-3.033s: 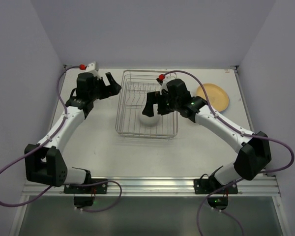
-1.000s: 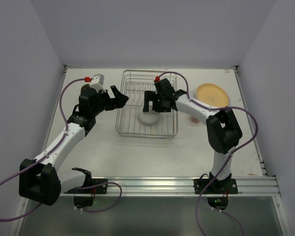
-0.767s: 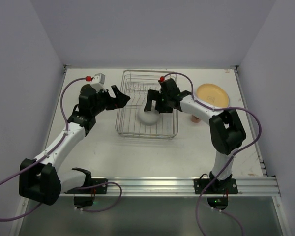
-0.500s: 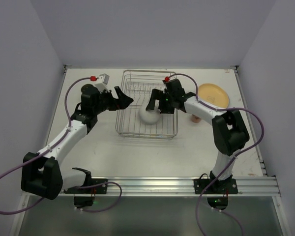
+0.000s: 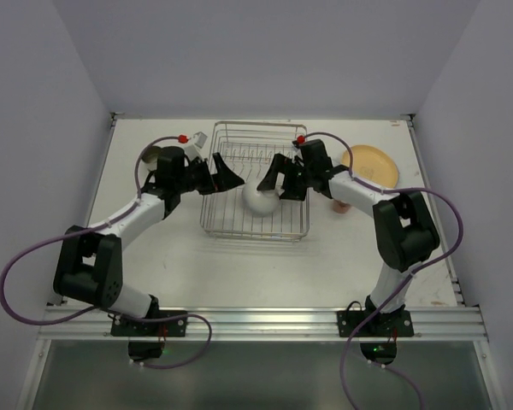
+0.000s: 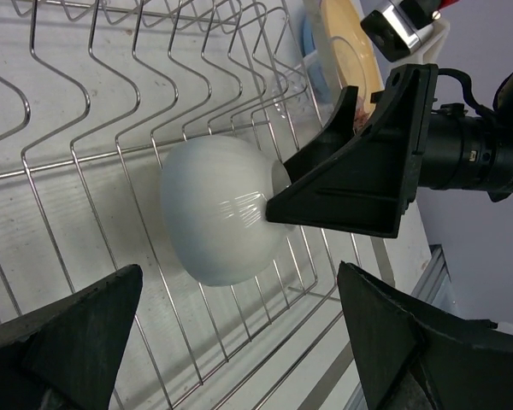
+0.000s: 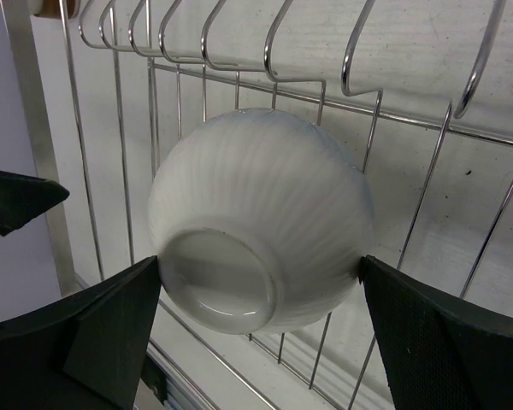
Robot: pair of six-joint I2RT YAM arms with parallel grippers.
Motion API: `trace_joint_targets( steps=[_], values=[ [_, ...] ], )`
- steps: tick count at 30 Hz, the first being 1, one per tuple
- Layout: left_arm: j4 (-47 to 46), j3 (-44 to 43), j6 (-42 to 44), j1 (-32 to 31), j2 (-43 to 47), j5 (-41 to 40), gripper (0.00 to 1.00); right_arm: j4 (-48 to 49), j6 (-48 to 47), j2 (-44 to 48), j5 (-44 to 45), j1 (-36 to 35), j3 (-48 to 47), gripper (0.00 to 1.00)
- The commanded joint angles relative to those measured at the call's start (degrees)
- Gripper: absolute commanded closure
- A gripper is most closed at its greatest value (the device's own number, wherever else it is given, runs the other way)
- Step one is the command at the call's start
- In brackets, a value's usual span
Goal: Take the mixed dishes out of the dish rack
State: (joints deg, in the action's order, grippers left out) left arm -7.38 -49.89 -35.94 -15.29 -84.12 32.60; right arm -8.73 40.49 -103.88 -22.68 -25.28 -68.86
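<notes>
The dish rack (image 5: 255,224) is a silver wire basket in the middle of the table. A white bowl (image 5: 259,200) lies upside down in it, foot ring toward the right wrist camera (image 7: 256,213). My right gripper (image 7: 261,266) is open and straddles the bowl, one fingertip at each side of it. From the rack's left edge, my left gripper (image 5: 225,175) points at the bowl (image 6: 218,209) and stands open with nothing in it (image 6: 239,342). A yellow-orange plate (image 5: 369,166) lies right of the rack, on a blue plate (image 6: 309,47).
A salmon-pink mug (image 5: 339,206) stands just right of the rack, partly behind my right arm. A small brown cup (image 5: 151,155) sits at the far left behind my left arm. Upright tines (image 6: 179,51) fill the rack's far half. Walls close in the back and sides.
My left gripper has swung right, over the rack's left edge, toward the bowl. My right gripper has come down and settled with its fingers on either side of the bowl. The bowl has not moved.
</notes>
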Motion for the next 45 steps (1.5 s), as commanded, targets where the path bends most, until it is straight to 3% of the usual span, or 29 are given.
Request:
trace_joint_targets(
  steps=[1, 15, 23, 29, 36, 43, 45],
  values=[
    [0.4, -4.0, -0.7, 0.3, -1.6, 4.0, 0.00, 2.9, 3.3, 1.0, -5.8, 0.1, 1.7, 0.04],
    [4.6, -6.5, -0.4, -0.9, -11.5, 5.7, 0.00, 6.4, 5.0, 0.9, -8.8, 1.7, 2.9, 0.04],
    [-3.5, -4.1, -6.0, -1.6, -13.1, 8.6, 0.00, 6.9, 5.1, 0.3, -9.9, 1.9, 2.5, 0.05],
    [-13.6, -1.4, -12.1, -1.9, -13.8, 12.1, 0.09, 7.1, 5.1, 0.3, -10.4, 2.1, 2.3, 0.05],
    [-14.9, -1.7, -12.7, -2.6, -14.7, 12.8, 0.10, 6.8, 4.8, 0.3, -10.3, 2.1, 2.2, 0.05],
    [-15.4, -1.4, -12.9, -2.8, -13.5, 12.4, 0.32, 6.4, 4.9, 1.0, -9.1, 2.2, 2.4, 0.05],
    [-16.1, -0.9, -13.1, -2.8, -13.0, 12.4, 0.43, 6.2, 5.0, 0.8, -9.1, 2.3, 2.2, 0.05]
  ],
)
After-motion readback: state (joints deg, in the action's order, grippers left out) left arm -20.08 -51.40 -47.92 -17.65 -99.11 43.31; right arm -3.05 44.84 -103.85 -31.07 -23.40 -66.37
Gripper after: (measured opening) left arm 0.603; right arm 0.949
